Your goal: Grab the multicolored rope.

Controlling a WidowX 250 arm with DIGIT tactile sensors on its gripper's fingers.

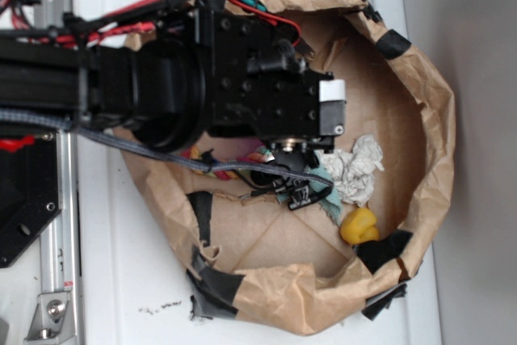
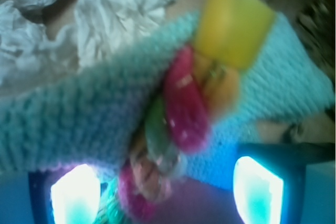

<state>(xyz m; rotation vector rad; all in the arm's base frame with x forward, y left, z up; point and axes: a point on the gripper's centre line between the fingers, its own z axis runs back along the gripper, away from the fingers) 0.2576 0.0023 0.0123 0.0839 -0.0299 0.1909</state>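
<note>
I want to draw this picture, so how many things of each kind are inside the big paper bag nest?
Multicolored rope: 1
Teal knitted cloth: 1
Crumpled white paper: 1
Small yellow toy: 1
Total: 4 things, all inside the brown paper nest. More could be hidden under the robot arm.

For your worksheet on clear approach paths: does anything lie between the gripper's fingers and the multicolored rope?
Nothing visible does. In the wrist view the multicolored rope lies on top of the teal cloth, reaching down between the two fingers, uncovered.
</note>
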